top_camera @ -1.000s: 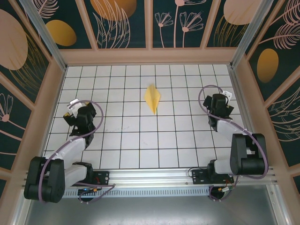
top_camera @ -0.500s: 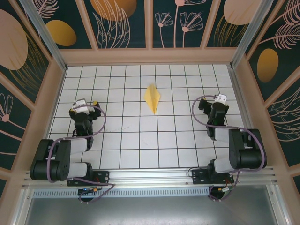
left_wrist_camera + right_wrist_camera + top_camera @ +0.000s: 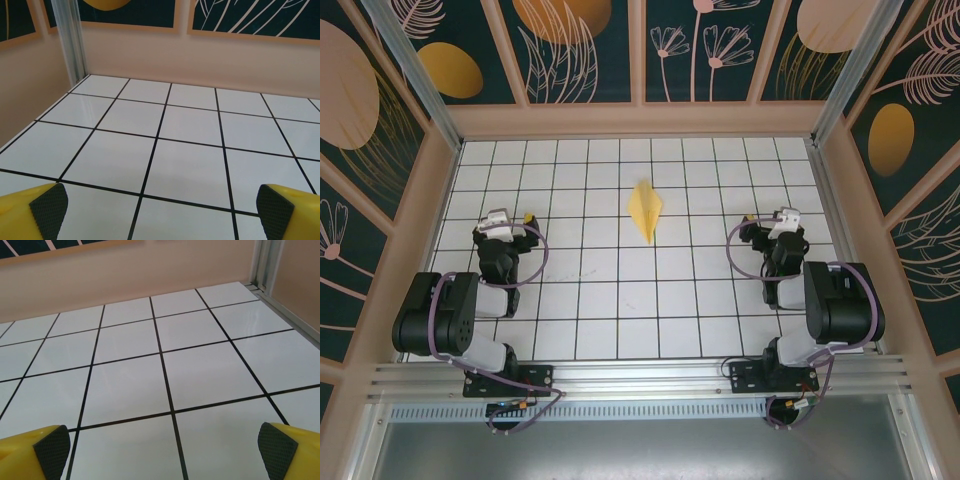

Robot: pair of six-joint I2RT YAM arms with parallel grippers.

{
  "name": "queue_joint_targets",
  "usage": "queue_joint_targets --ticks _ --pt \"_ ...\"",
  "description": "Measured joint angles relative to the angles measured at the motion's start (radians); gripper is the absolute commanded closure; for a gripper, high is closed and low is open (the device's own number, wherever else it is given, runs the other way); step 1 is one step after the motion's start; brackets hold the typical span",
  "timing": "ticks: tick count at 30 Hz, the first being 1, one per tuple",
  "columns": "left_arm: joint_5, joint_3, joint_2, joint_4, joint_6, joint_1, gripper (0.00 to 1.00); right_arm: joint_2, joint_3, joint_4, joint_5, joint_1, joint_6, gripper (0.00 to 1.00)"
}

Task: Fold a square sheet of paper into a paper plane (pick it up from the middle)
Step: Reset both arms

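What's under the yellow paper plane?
The paper plane lies on the white gridded table, with tiles showing all around it. The patch directly beneath is covered by the paper, so anything there cannot be seen.

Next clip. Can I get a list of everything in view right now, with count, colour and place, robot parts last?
paper plane: one, pale yellow, lying on the far-centre tiles with its longer point toward the arms; nothing touches it.
table: one, white tiles with black grid lines, between the walls.
wall panels: several, dark teal with peach and orange plant patterns, peach frames, on three sides.
rail: one, silver metal, along the near edge.
left arm: one, black and pale grey, left side.
right arm: one, black and pale grey, right side.
left pincer: one, yellow fingers with black pads, open, over bare tiles.
right pincer: one, yellow fingers with black pads, open, over bare tiles.
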Motion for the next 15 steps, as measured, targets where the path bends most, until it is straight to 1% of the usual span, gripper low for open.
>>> queue_joint_targets --ticks 15 --pt "0.011 0.009 0.005 0.003 0.007 0.000 0.02 0.000 0.000 0.034 -0.021 0.000 0.000 0.01"
